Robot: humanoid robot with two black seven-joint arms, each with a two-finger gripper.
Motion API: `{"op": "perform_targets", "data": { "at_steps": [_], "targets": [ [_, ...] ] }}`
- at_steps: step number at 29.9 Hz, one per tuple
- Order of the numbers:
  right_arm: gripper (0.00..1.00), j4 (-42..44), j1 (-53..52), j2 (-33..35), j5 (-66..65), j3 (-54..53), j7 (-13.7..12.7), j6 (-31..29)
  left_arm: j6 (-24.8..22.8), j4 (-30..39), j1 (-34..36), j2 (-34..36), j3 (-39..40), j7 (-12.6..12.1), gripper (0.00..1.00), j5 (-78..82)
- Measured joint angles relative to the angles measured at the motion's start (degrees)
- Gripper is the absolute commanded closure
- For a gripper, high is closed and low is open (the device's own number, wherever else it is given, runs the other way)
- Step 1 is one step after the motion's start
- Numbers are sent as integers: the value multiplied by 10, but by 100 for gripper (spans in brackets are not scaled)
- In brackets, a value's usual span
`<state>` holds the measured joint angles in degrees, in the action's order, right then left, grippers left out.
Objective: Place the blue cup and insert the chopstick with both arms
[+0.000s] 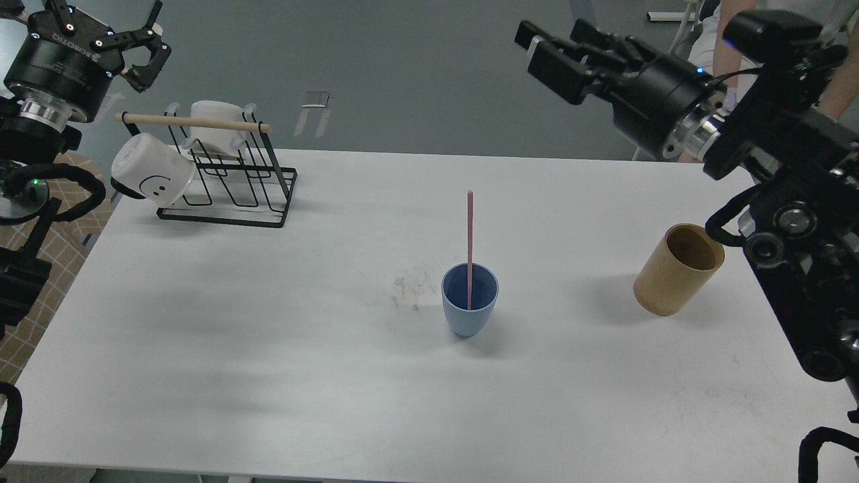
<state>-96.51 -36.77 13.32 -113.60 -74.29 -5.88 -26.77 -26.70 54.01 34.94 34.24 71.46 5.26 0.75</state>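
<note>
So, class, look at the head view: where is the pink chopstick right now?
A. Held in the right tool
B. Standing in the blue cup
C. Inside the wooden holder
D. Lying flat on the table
B: the chopstick stands upright with its lower end inside the blue cup, and neither tool is touching it.

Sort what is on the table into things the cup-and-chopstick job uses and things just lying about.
Part of the job:
- blue cup, upright mid-table
- chopstick, standing in that cup
- left gripper and right gripper, both raised clear, holding nothing

Just lying about:
- wooden holder, to the right
- wire rack, far left
- smiley mug and a second white mug on the rack
</note>
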Motion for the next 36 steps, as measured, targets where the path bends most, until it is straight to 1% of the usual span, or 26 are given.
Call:
{"op": "perform_targets", "data": {
  "at_steps": [3,7,10,18,21,25,29,36],
  "targets": [
    [0,14,-1,-1,44,-53,1,0,1,1,0,-3,0,1,2,0],
    [0,52,-1,-2,112,-110,1,4,2,1,0,-7,0,1,2,0],
    [0,89,-3,-2,165,-140,1,25,2,1,0,-8,0,1,2,0],
    [0,185,-11,5,291,-180,2,73,2,1,0,-8,-2,1,2,0],
    [0,222,-12,6,359,-193,2,90,2,1,0,-8,-1,1,2,0],
    [0,242,-12,7,439,-204,2,110,2,1,0,-7,0,1,2,0],
    [0,267,-11,8,532,-227,2,118,2,1,1,-7,4,2,2,0],
    [0,320,-6,13,691,-234,2,119,1,-2,2,-14,19,0,2,0]
  ]
}}
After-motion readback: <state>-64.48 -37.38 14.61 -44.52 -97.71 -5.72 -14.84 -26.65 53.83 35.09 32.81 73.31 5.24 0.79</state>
